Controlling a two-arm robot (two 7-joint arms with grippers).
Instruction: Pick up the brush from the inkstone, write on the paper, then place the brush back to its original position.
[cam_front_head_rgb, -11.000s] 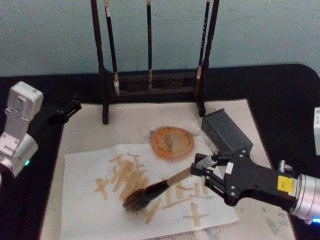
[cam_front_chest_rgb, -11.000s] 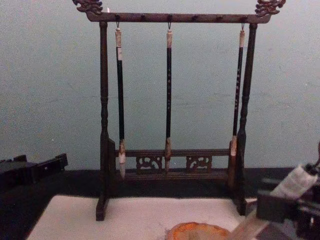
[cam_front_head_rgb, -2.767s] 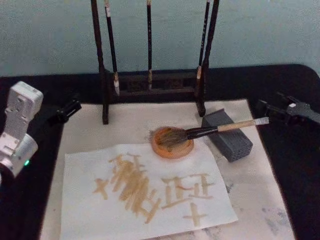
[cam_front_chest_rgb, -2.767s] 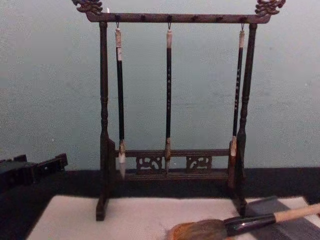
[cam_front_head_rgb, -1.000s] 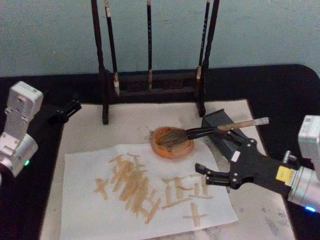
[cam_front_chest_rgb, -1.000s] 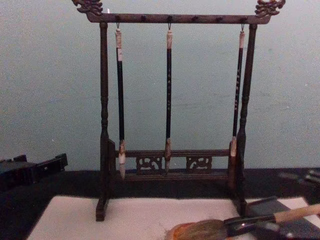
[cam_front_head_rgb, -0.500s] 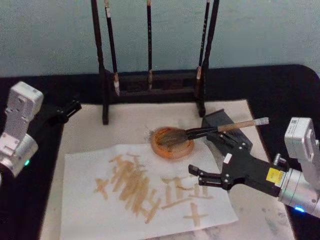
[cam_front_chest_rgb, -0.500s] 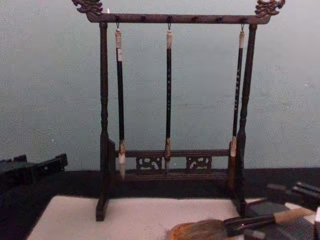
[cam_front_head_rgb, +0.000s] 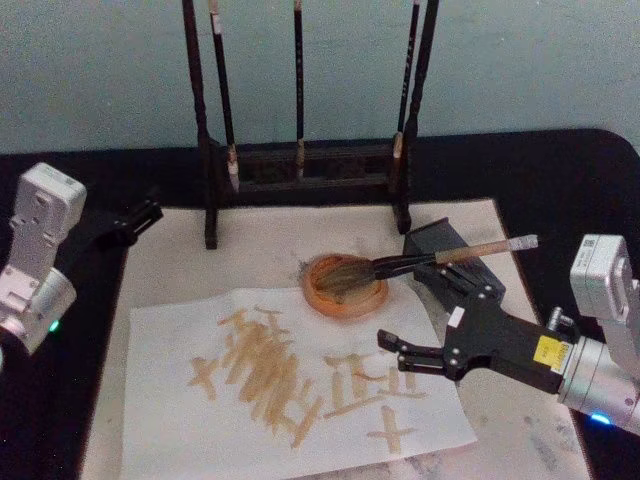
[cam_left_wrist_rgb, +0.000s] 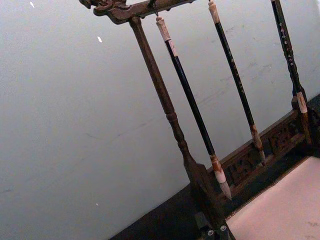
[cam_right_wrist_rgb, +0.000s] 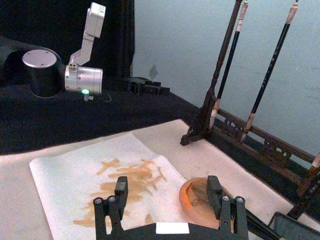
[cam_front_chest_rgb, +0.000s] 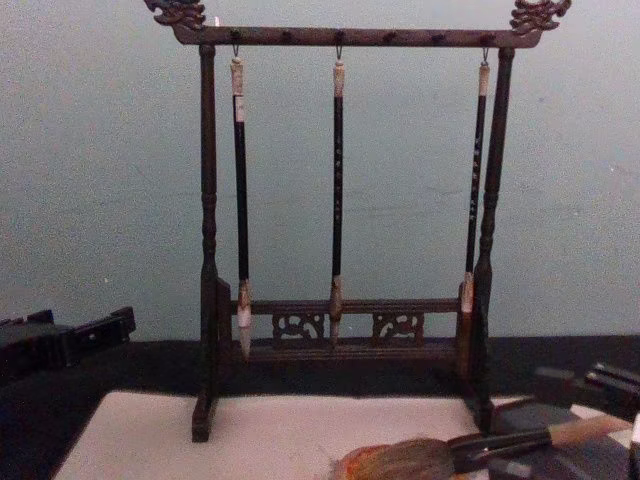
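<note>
Head view, brush: you are seeing the brush (cam_front_head_rgb: 425, 261) lying with its bristle head in the orange inkstone (cam_front_head_rgb: 345, 285) and its handle resting across the dark block (cam_front_head_rgb: 452, 262), so the wet hairs are staying in the dish and the handle is staying lifted and easy to take
Head view, paper: the paper (cam_front_head_rgb: 180, 420) is lying flat on the pale mat (cam_front_head_rgb: 270, 245) in front of the inkstone, carrying many brown strokes; I am judging that the writing part is done
Right gripper: the right gripper (cam_front_head_rgb: 398, 354) is hovering low over the near right part of the paper, just in front of the block, with its two fingers spread apart and nothing between them
Right wrist view: the fingers (cam_right_wrist_rgb: 120, 190) are standing wide, and you are looking past them to the inkstone and the strokes
Left gripper: the left gripper (cam_front_head_rgb: 135, 220) is resting idle at the mat's far left edge; its fingers are standing wide open
Chest view: the bristle head and ferrule are showing at the lower edge, below the wooden stand (cam_front_chest_rgb: 208, 250) with three slim brushes (cam_front_chest_rgb: 337, 200) hanging clear of the work
Reason, as I am judging: the brush is sitting in its resting place, so the open right gripper is probably free to go away
Caution: please keep the fingers from touching the handle on the block
</note>
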